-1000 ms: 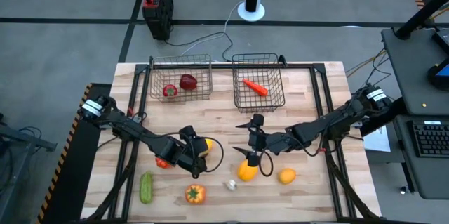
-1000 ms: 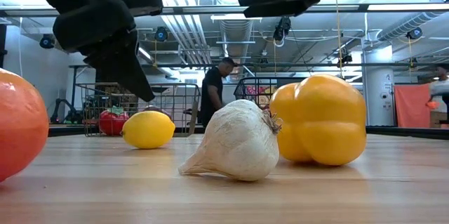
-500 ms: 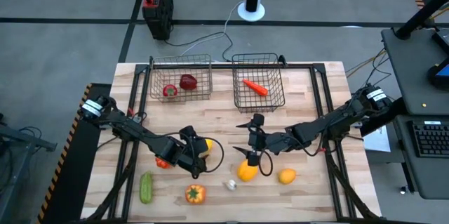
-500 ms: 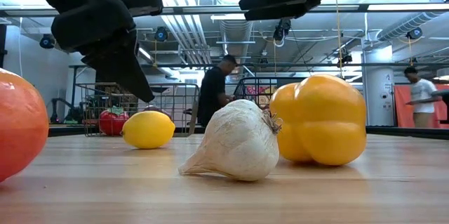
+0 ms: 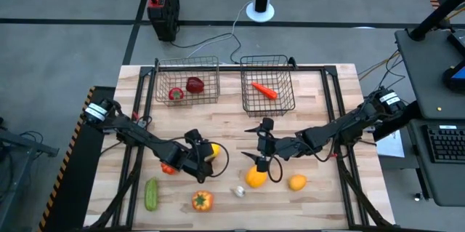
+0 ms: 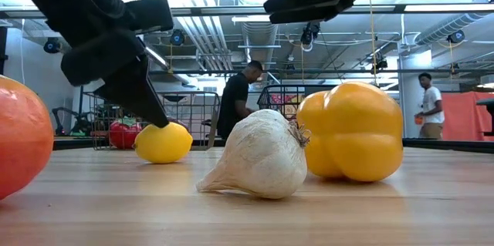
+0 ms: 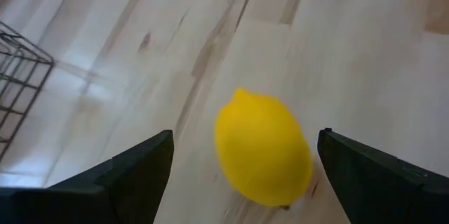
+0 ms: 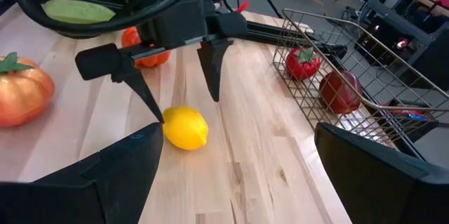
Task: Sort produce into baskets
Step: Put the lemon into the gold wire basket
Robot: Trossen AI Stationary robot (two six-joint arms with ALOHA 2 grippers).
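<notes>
Both arms matte black, jointed segments, white-labelled bases at the surface's side edges. Black cable loops off each wrist. Fingers point(image 8: 210, 69) dark, tapered, wedge-shaped.

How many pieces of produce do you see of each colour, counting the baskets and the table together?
Red: 3 (basket tomato, apple, table tomato)
Orange: 3 (carrot, orange pepper, orange fruit)
Yellow: 2 (lemon, yellow pepper)
Green: 1 (cucumber)
White: 1 (garlic)
Total: 10
</notes>
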